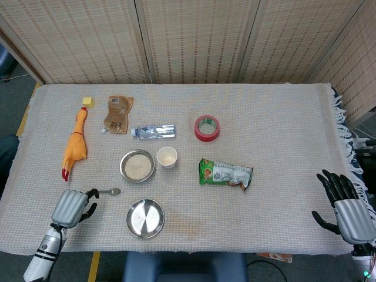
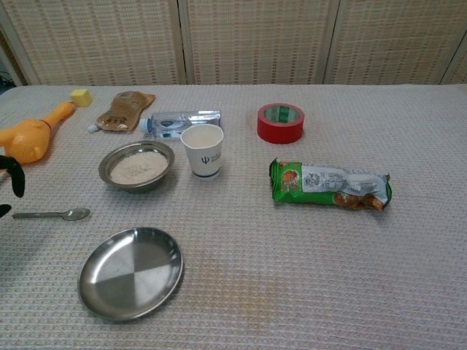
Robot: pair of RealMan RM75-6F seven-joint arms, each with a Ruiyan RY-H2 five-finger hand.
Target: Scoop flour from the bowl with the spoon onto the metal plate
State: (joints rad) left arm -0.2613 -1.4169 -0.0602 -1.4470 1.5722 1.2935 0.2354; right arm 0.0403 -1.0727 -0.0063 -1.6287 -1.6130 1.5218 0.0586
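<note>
The small metal spoon (image 1: 111, 191) (image 2: 55, 214) lies flat on the cloth, its scoop end pointing right. Behind it stands the steel bowl (image 1: 137, 165) (image 2: 136, 166) with pale flour in it. The empty metal plate (image 1: 145, 218) (image 2: 130, 272) sits near the front edge. My left hand (image 1: 73, 207) hovers at the spoon's handle end with fingers apart, holding nothing; only dark fingertips (image 2: 16, 179) show at the chest view's left edge. My right hand (image 1: 346, 205) is open and empty at the table's far right front corner.
A paper cup (image 1: 167, 157) stands right of the bowl, with a lying water bottle (image 1: 154, 131) behind it. A rubber chicken (image 1: 75, 144), a brown pouch (image 1: 118, 114), a yellow block (image 1: 87, 101), red tape (image 1: 207, 127) and a green snack pack (image 1: 225, 174) also lie about.
</note>
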